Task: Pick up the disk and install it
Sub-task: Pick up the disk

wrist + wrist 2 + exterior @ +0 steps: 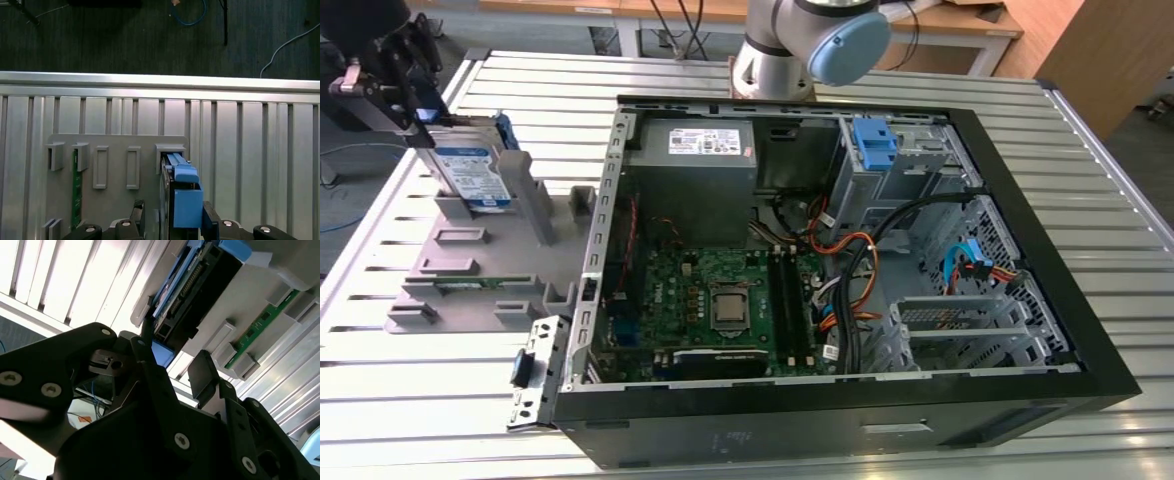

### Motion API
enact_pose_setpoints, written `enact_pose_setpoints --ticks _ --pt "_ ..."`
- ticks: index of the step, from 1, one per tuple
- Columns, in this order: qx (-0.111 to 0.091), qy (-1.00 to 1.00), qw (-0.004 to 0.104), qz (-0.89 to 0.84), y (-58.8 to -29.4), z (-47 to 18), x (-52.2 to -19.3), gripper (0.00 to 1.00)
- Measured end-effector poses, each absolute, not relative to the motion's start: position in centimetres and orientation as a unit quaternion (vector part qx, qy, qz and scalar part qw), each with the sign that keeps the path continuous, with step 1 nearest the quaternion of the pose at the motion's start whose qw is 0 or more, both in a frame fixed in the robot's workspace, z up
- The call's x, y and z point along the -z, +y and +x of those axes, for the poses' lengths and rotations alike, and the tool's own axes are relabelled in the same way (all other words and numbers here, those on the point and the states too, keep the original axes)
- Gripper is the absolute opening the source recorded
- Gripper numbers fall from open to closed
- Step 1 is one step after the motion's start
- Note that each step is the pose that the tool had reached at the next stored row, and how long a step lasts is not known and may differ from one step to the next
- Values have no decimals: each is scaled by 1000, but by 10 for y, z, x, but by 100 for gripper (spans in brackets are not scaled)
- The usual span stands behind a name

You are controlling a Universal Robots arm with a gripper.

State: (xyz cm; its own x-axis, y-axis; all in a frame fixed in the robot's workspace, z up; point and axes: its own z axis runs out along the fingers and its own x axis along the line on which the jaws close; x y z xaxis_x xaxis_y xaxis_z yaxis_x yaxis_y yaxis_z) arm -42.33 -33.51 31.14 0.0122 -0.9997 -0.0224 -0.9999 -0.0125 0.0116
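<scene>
The disk [470, 172] stands on edge in a slot of the grey holder [480, 270] at the exterior view's left. It is silver, with a white-and-blue label and blue side rails. My gripper [424, 125] hangs right over its top edge. In the first wrist view the disk's blue rail [184, 197] lies between the two dark fingers [139, 214], with a gap on one side. In the second wrist view the gripper [172, 355] is open around the disk's end [192, 287]. The disk rests in its slot.
The open computer case [854, 410] lies on the slatted metal table [427, 400], to the right of the holder. Inside are a grey power-supply box [700, 150], a motherboard [720, 300], cables and a blue latch [874, 140] at the drive bay. A green memory stick [76, 190] sits in the holder.
</scene>
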Motion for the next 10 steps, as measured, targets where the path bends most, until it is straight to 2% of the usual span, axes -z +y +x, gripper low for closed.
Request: enact_pose_setpoints --ticks 10 --pt "-8 703 8 -711 -333 -431 -309 55"
